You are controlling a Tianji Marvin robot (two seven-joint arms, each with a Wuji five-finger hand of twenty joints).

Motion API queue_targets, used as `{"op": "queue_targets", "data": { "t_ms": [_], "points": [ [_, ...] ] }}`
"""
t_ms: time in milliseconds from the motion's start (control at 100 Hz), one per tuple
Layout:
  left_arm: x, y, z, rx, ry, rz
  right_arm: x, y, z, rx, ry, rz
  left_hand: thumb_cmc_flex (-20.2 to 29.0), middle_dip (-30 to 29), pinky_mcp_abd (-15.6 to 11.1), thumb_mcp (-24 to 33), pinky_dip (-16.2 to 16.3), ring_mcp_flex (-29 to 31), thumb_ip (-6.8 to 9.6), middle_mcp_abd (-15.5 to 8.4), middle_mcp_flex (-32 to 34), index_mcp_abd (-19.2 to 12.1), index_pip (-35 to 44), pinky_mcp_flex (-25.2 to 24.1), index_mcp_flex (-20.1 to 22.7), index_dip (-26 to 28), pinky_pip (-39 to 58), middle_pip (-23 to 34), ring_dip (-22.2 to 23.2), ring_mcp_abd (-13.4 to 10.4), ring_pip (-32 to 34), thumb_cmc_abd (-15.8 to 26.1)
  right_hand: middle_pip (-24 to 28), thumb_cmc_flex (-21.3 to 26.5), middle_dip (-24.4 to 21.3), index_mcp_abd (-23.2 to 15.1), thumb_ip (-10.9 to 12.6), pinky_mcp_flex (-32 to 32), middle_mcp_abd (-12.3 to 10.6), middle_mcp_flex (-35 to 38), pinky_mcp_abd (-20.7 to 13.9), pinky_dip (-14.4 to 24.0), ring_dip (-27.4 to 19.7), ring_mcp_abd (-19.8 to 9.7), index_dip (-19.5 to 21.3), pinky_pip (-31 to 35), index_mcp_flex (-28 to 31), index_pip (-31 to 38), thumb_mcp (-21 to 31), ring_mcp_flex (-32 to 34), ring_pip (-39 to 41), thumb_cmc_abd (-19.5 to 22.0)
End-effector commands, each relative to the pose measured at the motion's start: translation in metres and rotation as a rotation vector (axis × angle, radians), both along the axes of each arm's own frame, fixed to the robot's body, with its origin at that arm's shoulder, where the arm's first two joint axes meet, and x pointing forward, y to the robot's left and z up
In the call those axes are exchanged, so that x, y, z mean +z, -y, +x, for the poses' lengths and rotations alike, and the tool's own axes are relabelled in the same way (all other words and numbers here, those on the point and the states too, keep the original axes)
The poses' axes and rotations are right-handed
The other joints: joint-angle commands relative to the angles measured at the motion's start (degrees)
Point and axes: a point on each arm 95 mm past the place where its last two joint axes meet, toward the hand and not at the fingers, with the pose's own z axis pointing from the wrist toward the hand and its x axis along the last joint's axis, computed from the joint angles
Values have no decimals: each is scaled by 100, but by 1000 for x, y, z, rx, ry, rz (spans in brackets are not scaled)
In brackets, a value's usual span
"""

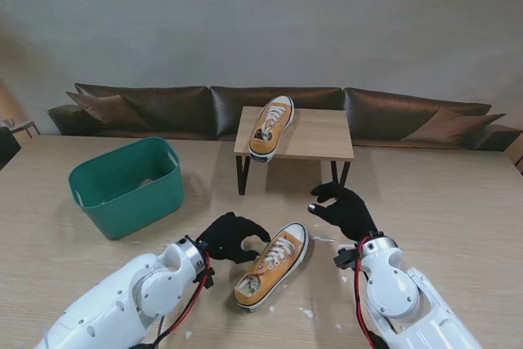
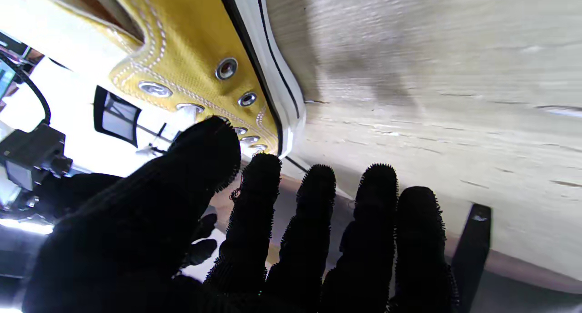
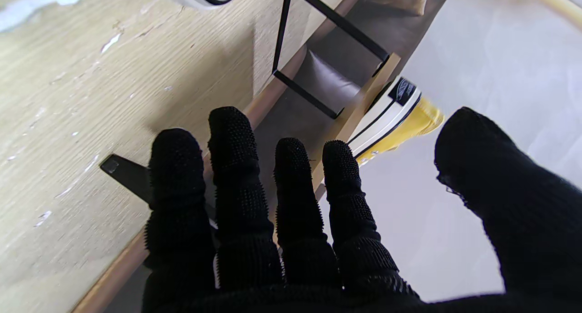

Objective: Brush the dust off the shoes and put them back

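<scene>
Near shoe (image 1: 272,265) lay on surface (image 1: 458,202), toe toward 1 o'clock | left robot hand (image 1: 232,237) at its 9 o'clock, touching, grasp indeterminate | right robot hand (image 1: 346,208) released, at 2 o'clock | second shoe (image 1: 271,127) on small stand (image 1: 315,135), 12 o'clock | green bin (image 1: 129,185) at 10 o'clock.

Between our hands, the near shoe (image 1: 272,265) blocks the table; the green bin (image 1: 128,185) crowds the left, the small stand (image 1: 319,138) stands beyond.
</scene>
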Motion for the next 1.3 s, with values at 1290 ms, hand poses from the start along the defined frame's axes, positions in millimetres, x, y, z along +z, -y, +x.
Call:
{"op": "queue_targets", "data": {
  "t_ms": [1290],
  "points": [
    [-17, -113, -36, 461, -18, 33, -22, -121, -113, 345, -43, -550, -212, 92, 249, -973, 228, -384, 295, 356, 263, 359, 7, -429, 500, 213, -1022, 98, -102, 290, -165, 828, 2412, -352, 3042, -1401, 288, -51, -717, 353, -456, 758, 1319, -1257, 514, 2177, 1497, -433, 163, 1684, 3713, -967]
  ]
}}
